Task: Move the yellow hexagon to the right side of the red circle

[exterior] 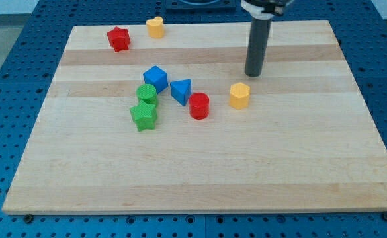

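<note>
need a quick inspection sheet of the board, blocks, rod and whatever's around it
surface: wooden board, lying flat on a blue perforated table.
job's things: yellow hexagon already at the view's right of the red circle, a gap between them.
clutter: blue cube, blue triangle, green circle and green star clustered left of the red circle; red star and yellow heart near the view's top.
grippers: no hand; my tip sits just behind the yellow hexagon, slightly right, not touching.
cables: nothing seen.
surroundings: grey floor at the view's top left and a red object at its top right, beyond the table.
</note>
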You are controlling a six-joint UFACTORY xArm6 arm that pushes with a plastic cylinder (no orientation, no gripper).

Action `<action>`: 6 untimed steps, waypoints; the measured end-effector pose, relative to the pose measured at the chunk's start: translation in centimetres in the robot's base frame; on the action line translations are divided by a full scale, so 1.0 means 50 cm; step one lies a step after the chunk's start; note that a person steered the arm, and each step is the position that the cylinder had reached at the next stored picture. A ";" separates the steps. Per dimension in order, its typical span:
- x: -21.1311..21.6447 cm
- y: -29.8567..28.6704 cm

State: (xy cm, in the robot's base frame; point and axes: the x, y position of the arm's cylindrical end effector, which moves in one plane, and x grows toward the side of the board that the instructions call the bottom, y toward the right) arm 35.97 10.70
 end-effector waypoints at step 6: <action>0.123 -0.038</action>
State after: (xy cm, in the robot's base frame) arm 42.09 8.78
